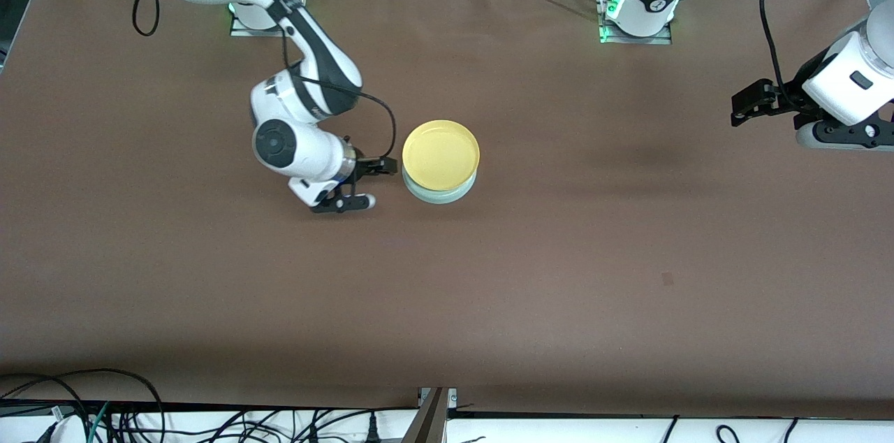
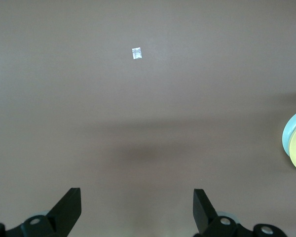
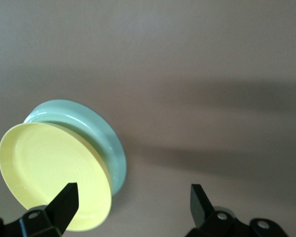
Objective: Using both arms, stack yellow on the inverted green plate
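Both grippers, left gripper (image 2: 137, 210) and right gripper (image 3: 133, 207), gape; yellow (image 1: 441, 154) sits rim-up on inverted green plate (image 1: 440, 194).

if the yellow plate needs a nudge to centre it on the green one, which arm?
Right. Its claw is open, right beside the yellow plate stacked on the green plate. The left claw waits open at the left arm's end of the table.

Table (image 1: 209, 275) w/ brown cloth cover, soft shadows across it. Small pale tape scrap (image 2: 136, 53) on cloth. Black cables (image 1: 209, 422) along white ledge at front edge; aluminium frame rails at corners.
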`<state>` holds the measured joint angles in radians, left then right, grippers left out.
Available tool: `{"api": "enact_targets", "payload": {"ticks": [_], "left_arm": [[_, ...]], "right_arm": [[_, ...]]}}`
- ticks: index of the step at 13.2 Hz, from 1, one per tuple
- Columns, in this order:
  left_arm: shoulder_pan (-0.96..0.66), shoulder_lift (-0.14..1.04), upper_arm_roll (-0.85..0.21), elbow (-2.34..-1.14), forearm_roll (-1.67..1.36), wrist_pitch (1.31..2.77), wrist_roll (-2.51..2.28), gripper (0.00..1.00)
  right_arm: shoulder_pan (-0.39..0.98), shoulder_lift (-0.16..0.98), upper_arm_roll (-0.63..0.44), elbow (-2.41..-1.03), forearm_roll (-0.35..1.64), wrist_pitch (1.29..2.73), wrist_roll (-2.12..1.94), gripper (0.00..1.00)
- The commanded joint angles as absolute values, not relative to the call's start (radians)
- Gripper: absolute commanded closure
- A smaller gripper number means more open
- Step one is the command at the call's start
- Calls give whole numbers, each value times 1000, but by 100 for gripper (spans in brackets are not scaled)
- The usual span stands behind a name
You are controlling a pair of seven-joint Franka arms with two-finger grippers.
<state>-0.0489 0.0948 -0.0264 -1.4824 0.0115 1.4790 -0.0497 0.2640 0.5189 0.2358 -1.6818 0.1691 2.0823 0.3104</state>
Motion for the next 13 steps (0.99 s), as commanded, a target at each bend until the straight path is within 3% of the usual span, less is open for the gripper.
{"api": "enact_targets", "payload": {"ticks": [1,8,11,13], "left_arm": [[-38,103,-26,-1460,32,1466,-35,0],[-34,104,-25,-1465,32,1468,-35,0],[-34,104,-28,-1463,29,1467,-37,0],[-35,104,-31,-1462,29,1466,-37,0]], "right_arm": [[259,531,194,-1505,45,1907,279,0],[233,509,-26,-1292,25,1629,135,0],[169,430,-46,-1302,31,1608,60,0],[121,324,-45,-1388,32,1577,63,0]]}}
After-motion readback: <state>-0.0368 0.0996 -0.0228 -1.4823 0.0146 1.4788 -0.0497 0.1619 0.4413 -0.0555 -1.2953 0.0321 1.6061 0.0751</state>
